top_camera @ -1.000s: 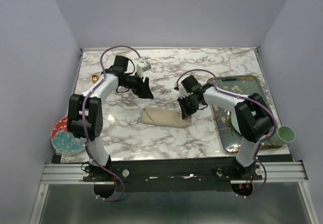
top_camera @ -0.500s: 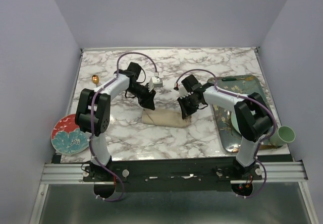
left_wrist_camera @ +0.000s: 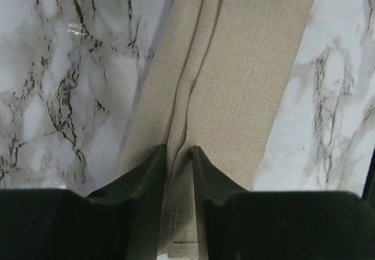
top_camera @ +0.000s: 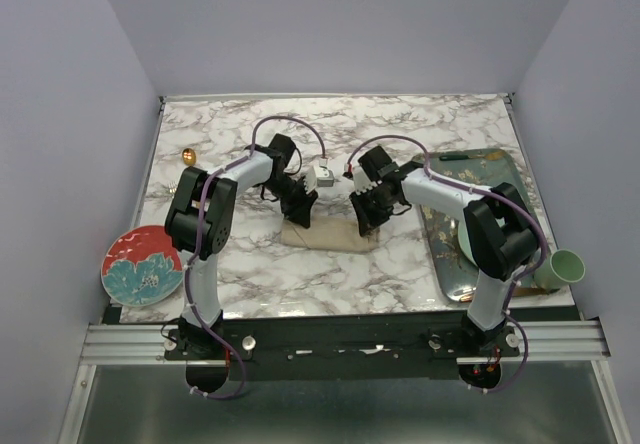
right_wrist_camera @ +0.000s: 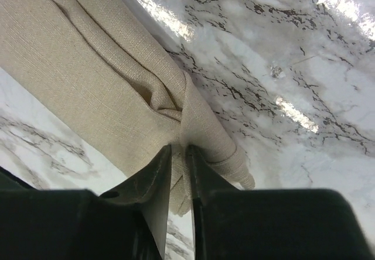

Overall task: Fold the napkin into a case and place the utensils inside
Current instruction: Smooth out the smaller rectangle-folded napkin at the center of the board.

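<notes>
Narrow folded napkin (top_camera: 330,232) left of tray (top_camera: 500,179). L gripper (left_wrist_camera: 177,154) closing on its lengthwise ridge. R gripper (right_wrist_camera: 177,151) near-shut astride puckered end nearer tray, grip unclear. Prob. to hold ends taut for next fold. Spoon (top_camera: 187,154) far left of tray, not yet in.

In the left wrist view the napkin (left_wrist_camera: 234,96) runs off the top edge. From above, the right arm (top_camera: 440,194) hides part of the tray (top_camera: 490,169).
</notes>
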### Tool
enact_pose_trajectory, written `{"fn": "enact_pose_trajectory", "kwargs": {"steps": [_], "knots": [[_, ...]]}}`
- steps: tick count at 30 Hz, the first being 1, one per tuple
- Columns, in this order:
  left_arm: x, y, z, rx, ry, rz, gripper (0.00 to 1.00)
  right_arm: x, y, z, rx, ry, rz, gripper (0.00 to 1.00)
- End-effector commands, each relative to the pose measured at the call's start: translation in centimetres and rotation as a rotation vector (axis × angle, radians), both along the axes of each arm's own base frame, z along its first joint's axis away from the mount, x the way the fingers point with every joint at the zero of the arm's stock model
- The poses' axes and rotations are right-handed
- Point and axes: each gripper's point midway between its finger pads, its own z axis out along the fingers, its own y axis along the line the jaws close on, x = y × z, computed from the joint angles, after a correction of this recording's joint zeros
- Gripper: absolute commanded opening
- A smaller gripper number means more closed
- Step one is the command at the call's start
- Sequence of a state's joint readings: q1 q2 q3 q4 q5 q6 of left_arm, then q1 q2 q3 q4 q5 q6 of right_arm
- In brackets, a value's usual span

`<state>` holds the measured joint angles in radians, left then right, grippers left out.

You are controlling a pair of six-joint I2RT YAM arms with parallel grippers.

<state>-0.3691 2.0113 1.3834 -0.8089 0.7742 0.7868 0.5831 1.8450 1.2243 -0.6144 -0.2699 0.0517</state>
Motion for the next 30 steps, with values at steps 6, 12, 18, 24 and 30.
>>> {"fn": "enact_pose_trajectory", "kwargs": {"steps": [6, 12, 18, 24, 30], "knots": [[-1.0, 0.1, 0.7, -0.010, -0.025, -0.029, 0.36, 0.8, 1.8, 6.1, 0.113, -0.088, 0.094, 0.57], [-0.5, -0.3, 3.0, -0.086, -0.162, -0.049, 0.42, 2.5, 3.2, 7.5, 0.181, -0.139, 0.085, 0.57], [0.1, -0.4, 4.9, -0.120, -0.316, -0.090, 0.41, 4.2, 4.7, 6.2, 0.218, -0.080, 0.036, 0.50], [-0.4, -0.7, 3.9, -0.074, -0.381, -0.186, 0.41, 5.4, 7.1, 5.3, 0.282, -0.037, 0.059, 0.50], [-0.8, -1.3, 2.9, -0.050, -0.405, -0.252, 0.40, 5.9, 8.2, 3.6, 0.304, 0.018, 0.049, 0.47]]}}
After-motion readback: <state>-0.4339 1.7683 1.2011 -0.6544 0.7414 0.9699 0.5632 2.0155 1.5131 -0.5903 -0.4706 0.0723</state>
